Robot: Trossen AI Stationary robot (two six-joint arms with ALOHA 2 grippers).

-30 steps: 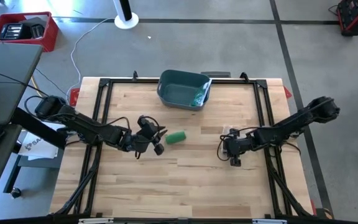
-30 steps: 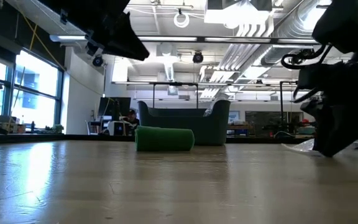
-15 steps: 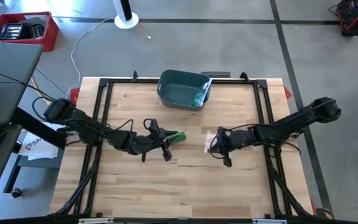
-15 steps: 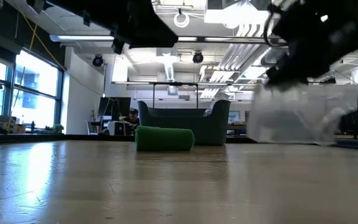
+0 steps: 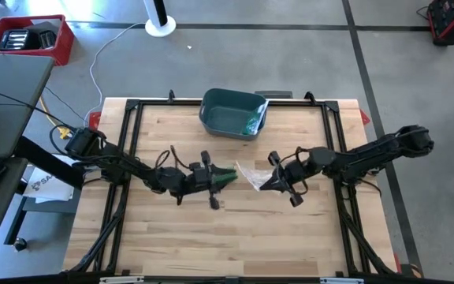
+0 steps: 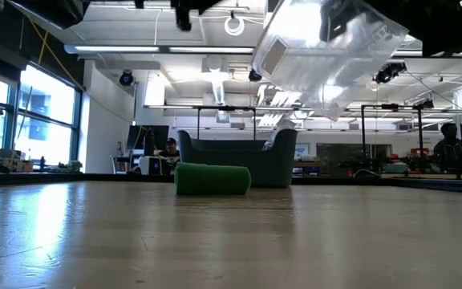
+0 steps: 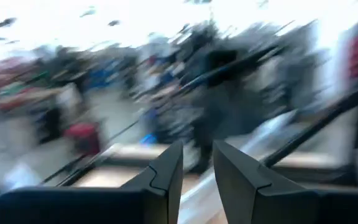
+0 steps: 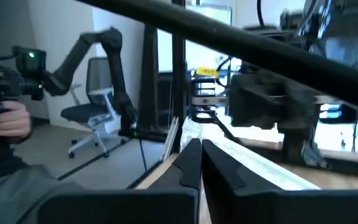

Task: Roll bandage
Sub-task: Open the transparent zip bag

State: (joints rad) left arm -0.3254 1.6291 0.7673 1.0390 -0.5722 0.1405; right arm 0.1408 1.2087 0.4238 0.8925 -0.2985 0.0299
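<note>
Near the middle of the table, your green bandage roll lies on its side on the bare wood, in front of the teal bin that stands at the far edge. From the low camera you see the roll resting flat on the tabletop with the bin behind it, and nothing touching it there. Your left gripper is high above the table, reaching over the roll in the overhead picture; its own wrist camera shows its fingers parted by a narrow gap with nothing between them, so it has no hold on the roll. Your right gripper is just right of the roll and holds a clear plastic wrapper that hangs out toward the roll without reaching it. The low camera shows that wrapper lifted high above the table, well clear of the wood. In the right wrist camera the fingers are pressed nearly together, pinching the thin film. That same camera also catches a person's hand and an office chair in the room beyond the table. A red crate sits on the floor off the table's far left corner.
</note>
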